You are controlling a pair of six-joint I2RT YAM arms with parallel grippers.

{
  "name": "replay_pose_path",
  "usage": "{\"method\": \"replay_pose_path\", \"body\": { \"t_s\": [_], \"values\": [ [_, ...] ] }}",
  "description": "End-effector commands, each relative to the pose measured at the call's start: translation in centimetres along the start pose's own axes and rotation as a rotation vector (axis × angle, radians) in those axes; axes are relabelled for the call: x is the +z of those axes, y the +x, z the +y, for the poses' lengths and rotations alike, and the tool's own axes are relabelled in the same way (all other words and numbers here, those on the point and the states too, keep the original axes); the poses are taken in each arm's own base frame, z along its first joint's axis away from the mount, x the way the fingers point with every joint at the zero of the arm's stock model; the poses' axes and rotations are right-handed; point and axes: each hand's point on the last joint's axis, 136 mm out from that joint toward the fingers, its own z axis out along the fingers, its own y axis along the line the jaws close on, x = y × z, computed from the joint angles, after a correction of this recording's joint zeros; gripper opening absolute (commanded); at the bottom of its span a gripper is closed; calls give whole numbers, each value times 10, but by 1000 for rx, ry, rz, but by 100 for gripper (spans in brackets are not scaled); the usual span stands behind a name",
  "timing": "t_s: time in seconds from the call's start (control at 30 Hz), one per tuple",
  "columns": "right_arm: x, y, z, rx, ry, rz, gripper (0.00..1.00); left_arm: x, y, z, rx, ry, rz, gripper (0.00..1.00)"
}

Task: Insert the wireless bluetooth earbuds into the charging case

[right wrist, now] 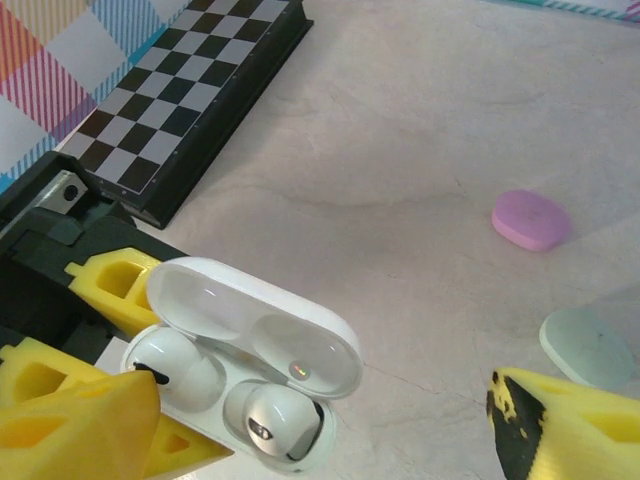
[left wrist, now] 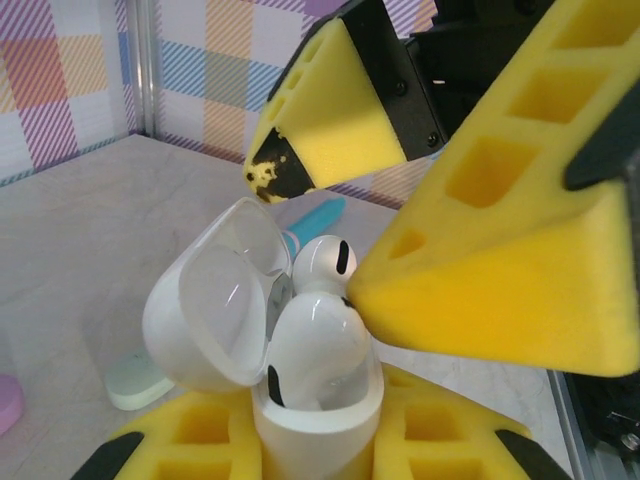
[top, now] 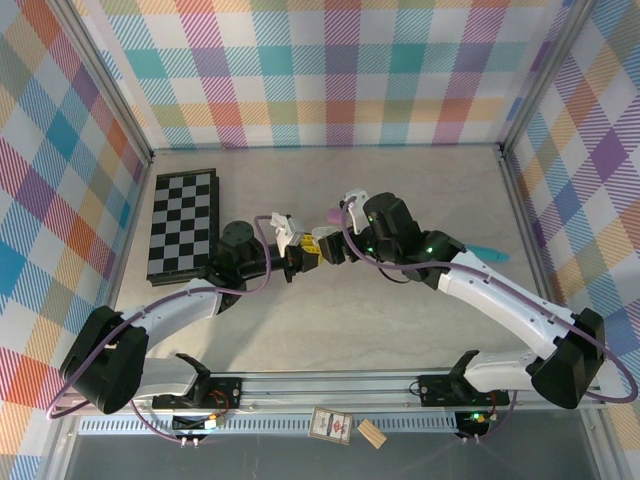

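Left tool [left wrist: 310, 445] clamped the open charging case [left wrist: 205, 320] over the desk [right wrist: 400, 150], with 2 earbuds [right wrist: 178, 365] in its wells. Right tool [right wrist: 320, 435] stood wide open around it, holding nothing. Nearby lay a pink case [right wrist: 530, 218] and a mint case [right wrist: 590, 345].

Bare table [right wrist: 400, 130] lies between the chessboard [right wrist: 190, 90], the pink case [right wrist: 531, 219] and the charging case [right wrist: 255, 325].
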Motion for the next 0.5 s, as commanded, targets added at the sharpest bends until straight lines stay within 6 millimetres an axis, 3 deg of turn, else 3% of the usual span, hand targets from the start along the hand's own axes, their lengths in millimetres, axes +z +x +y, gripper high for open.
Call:
{"method": "replay_pose_path", "body": {
  "t_s": [0.0, 0.13, 0.33, 0.47],
  "values": [
    [3, -2, -10, 36, 35, -11, 84, -4, -21, -12, 57, 42, -55, 18],
    [-5, -4, -10, 38, 32, -27, 84, -4, -22, -12, 59, 40, -58, 19],
    [-24, -20, 13, 57, -115, -87, 87, -4, -17, -9, 98, 32, -57, 19],
    [-28, -26, 11, 97, -120, -86, 88, -5, -18, -9, 137, 31, -66, 19]
  ]
}}
